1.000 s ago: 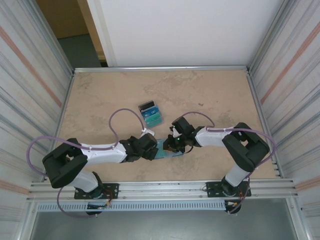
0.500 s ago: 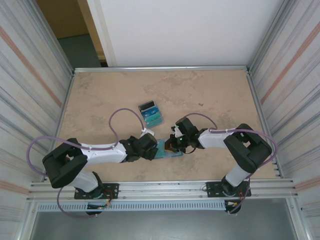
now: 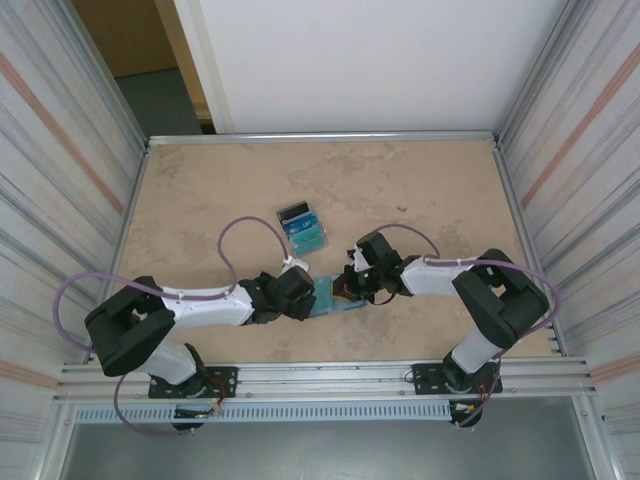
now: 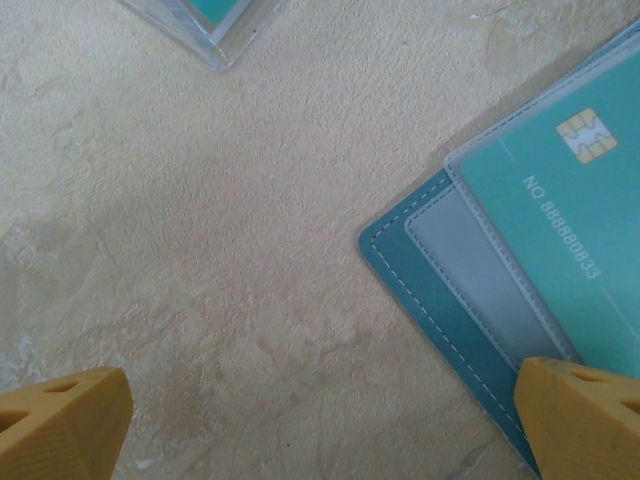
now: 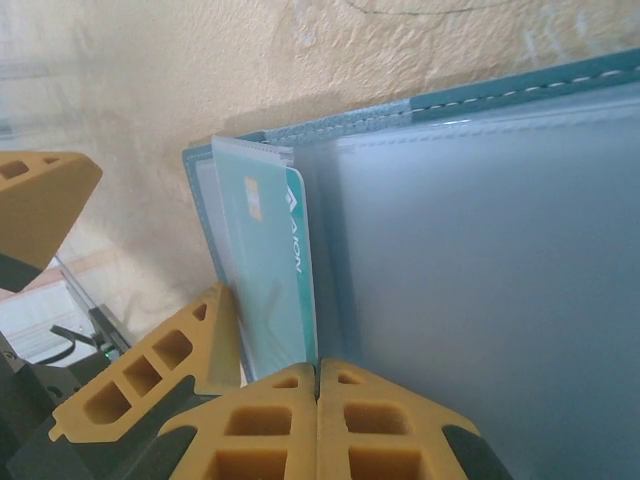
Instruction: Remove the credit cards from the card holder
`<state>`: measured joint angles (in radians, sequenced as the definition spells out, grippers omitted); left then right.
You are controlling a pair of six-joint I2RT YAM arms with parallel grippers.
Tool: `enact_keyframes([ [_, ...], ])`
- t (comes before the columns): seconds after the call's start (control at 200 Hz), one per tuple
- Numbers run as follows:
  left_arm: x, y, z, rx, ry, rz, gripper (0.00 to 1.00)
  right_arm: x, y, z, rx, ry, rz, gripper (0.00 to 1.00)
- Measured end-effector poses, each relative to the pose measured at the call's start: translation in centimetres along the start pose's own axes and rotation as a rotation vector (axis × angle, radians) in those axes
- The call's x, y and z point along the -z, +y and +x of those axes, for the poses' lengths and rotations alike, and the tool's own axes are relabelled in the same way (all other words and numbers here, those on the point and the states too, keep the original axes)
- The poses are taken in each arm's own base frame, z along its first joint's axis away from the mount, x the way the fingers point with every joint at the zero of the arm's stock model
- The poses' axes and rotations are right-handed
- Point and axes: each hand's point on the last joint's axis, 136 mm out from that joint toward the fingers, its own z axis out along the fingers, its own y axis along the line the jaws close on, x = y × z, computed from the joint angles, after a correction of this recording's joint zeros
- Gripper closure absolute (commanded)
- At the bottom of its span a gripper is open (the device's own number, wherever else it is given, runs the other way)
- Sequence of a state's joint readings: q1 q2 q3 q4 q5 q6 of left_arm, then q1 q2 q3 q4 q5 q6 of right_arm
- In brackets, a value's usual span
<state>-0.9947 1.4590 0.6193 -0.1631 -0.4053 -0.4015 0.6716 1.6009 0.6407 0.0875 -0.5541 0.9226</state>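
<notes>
Top external view: the card holder (image 3: 333,303) lies open on the bench (image 3: 420,190) between both tools. The left tool (image 4: 320,420) is spread wide and holds nothing, one fingertip over the holder's edge. The right tool (image 5: 318,400) has its pads pressed together at a teal-green card (image 5: 268,270) still pocketed; whether it grips the card cannot be told.

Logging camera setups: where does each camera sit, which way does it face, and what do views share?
Top external: above and behind the bases, facing down on the table; both arms, left gripper and right gripper at the wallet.
Left wrist: facing down at the wallet's corner and a teal card; its spread fingers.
Right wrist: low over the wallet; its fingers together.
Shared: both wrist views show wallet and card.
</notes>
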Motion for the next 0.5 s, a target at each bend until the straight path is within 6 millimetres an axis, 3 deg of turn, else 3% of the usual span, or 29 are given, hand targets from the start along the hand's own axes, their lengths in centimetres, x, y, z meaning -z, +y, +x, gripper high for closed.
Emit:
enact_keyframes([
  [0.501, 0.0, 0.0, 0.0, 0.0, 0.0, 0.0, 0.01, 0.5, -1.3, 0.3, 0.036, 0.037, 0.05, 0.96],
])
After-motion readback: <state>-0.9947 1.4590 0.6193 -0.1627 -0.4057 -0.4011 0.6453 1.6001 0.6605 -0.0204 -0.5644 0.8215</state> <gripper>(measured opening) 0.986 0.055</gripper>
